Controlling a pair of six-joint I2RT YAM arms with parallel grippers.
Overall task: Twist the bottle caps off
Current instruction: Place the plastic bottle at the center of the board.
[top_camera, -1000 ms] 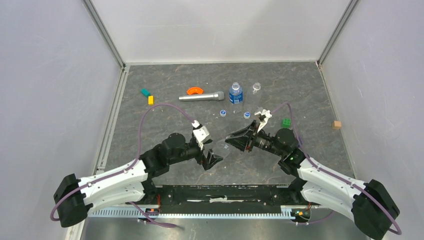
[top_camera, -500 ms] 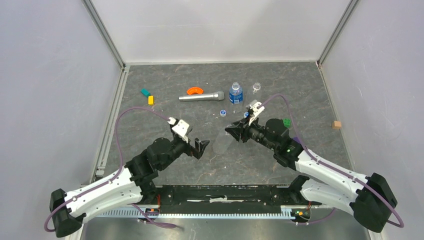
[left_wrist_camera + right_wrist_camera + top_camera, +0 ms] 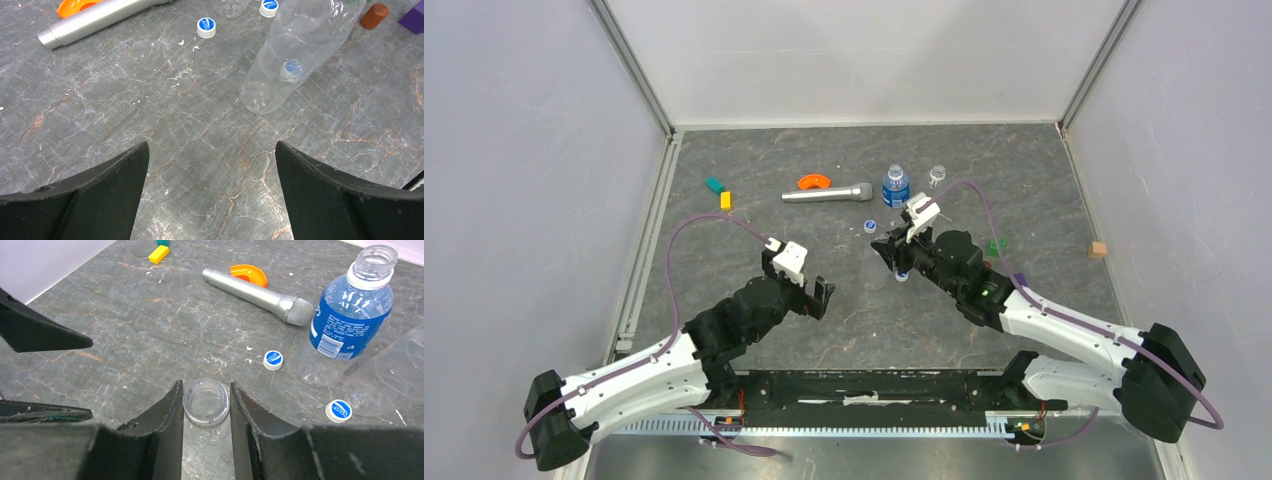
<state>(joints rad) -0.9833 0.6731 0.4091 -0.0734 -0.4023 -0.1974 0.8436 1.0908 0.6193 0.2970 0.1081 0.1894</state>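
Observation:
My right gripper (image 3: 206, 386) (image 3: 900, 256) is shut on the open, capless neck of a clear bottle (image 3: 206, 402). In the left wrist view that bottle (image 3: 295, 50) leans with its base low over the table, and a blue spot shows through its wall. Two blue-topped caps (image 3: 273, 359) (image 3: 338, 410) lie on the table beyond it; two caps show from above. A blue-label bottle (image 3: 350, 315) (image 3: 895, 186) and another clear bottle (image 3: 395, 375) (image 3: 937, 176) stand uncapped behind. My left gripper (image 3: 211, 145) (image 3: 821, 297) is open over bare table, left of the held bottle.
A silver microphone (image 3: 827, 192) and an orange curved piece (image 3: 813, 181) lie at the back. Yellow (image 3: 725, 200) and teal (image 3: 715, 184) blocks sit far left, a green block (image 3: 996, 245) and a wooden cube (image 3: 1098, 249) to the right. Walls enclose the table.
The right gripper has carried the clear bottle away from me, toward the loose caps. The open left gripper has moved forward and to the left, away from the bottle.

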